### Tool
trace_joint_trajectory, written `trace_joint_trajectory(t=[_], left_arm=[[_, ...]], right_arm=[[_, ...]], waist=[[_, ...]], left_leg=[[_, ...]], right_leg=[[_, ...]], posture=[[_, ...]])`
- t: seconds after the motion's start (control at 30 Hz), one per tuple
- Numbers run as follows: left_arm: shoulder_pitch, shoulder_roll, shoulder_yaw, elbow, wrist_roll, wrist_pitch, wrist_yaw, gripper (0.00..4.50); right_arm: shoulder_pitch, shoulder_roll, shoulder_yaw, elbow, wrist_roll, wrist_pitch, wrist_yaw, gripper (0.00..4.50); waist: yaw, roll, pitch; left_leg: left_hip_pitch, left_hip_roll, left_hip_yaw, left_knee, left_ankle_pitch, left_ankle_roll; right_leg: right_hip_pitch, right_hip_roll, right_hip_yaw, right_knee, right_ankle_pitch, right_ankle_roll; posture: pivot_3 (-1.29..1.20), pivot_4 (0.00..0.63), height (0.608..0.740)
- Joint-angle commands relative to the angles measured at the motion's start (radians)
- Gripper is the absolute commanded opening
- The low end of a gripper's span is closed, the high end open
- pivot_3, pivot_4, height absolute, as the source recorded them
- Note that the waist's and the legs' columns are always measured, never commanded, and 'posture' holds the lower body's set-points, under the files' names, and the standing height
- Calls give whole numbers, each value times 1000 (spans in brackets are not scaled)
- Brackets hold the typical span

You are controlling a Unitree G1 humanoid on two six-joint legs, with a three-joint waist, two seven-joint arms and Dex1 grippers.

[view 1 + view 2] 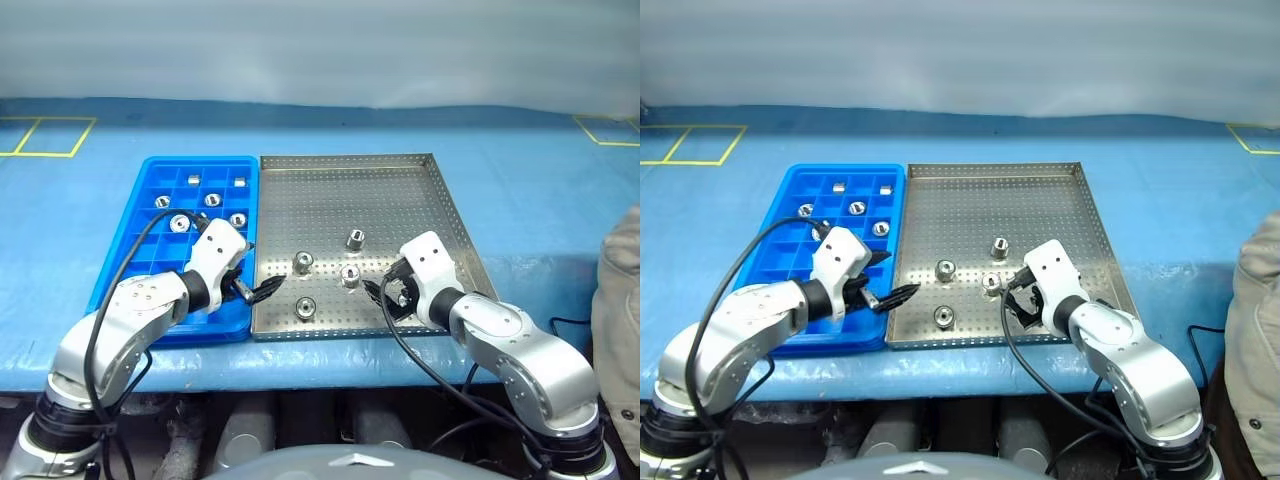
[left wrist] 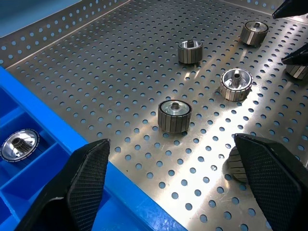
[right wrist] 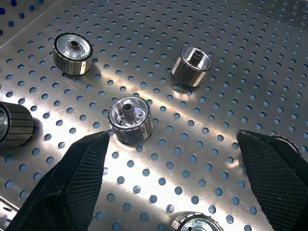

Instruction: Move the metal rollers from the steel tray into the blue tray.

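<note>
Both my pincers, left [image 1: 262, 291] and right [image 1: 385, 295], gape empty over the perforated square steel tray's [image 1: 400, 190] near edge, among shiny flanged metal rollers [image 1: 302, 262].

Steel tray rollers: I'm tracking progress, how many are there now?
6 rollers on the steel tray: farthest, middle, left, nearest the front rim, two by the right claw. That claw may hide more.

Silver rollers [image 1: 302, 263], silver perforated steel tray [image 1: 400, 190], bright blue gridded tray [image 1: 130, 250].
</note>
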Motion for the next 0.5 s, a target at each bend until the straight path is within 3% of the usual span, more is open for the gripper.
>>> trace_joint_trajectory(t=[0.03, 0.2, 0.5], left_arm=[[-146, -37, -42, 71, 26, 53, 35, 4500], [-338, -80, -160, 224, 42, 109, -11, 4500], [-461, -128, -360, 466, 132, 75, -123, 4500]], right_arm=[[-3, 12, 0, -28, -2, -14, -6, 4462], [5, 31, 6, -31, -10, -23, -21, 4462], [44, 76, -3, -59, -28, -29, -57, 4462]], waist=[[2, 0, 0], [-7, 0, 0], [-31, 0, 0]], left_leg=[[0, 0, 0, 0, 0, 0], [0, -2, 0, 2, 1, 2], [-1, -4, 2, 1, 0, 2]], right_leg=[[1, 0, 0, 0, 0, 0], [2, 0, 2, 0, 1, 2], [-1, 2, 5, 0, 4, 7]], posture=[[47, 150, 740], [25, 150, 740], [-43, 150, 740]])
